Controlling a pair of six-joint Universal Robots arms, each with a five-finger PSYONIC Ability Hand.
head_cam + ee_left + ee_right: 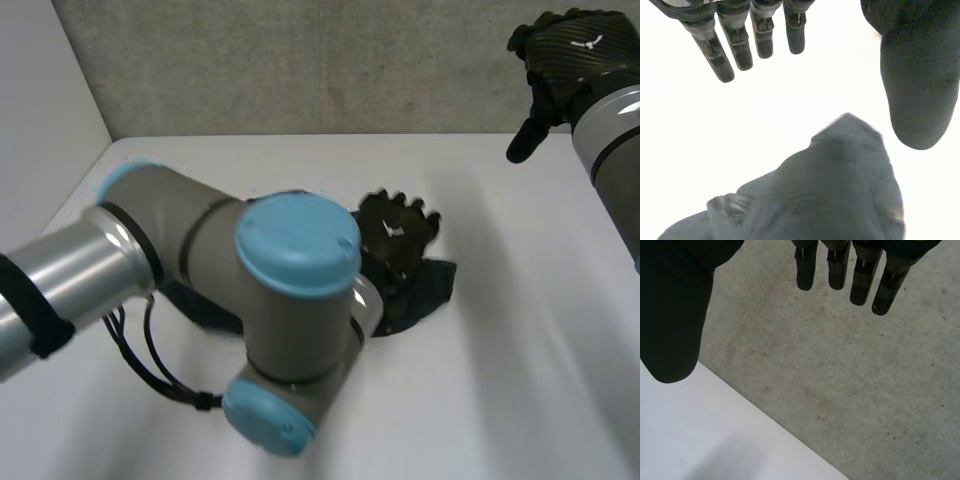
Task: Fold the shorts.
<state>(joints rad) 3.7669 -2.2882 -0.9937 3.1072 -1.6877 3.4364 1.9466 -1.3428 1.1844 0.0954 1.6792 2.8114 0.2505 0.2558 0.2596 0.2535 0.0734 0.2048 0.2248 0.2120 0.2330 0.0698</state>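
You have one pair of dark shorts [425, 290], two hands and one white surface [500, 400] to read here. The shorts lie bunched near the middle of the surface, and in the head view the left arm [290, 290] hides part of them. The left hand [398, 232] is over their far part, but you can't tell from the head view whether it touches them.

Your left wrist view settles the grip. The fingers [740, 45] are straight and spread wide from the thumb [917, 85], holding nothing. A pointed corner of the shorts [840, 190] lies on the surface between them, apart from both.

The right hand [570, 50] is raised by the far right corner of the surface, well apart from the shorts, in front of the grey concrete wall [300, 60]. Its own wrist view adds detail: straight fingers [840, 270] and thumb [675, 315] wide apart and empty, over an edge of the surface [700, 440] with grey concrete beyond.
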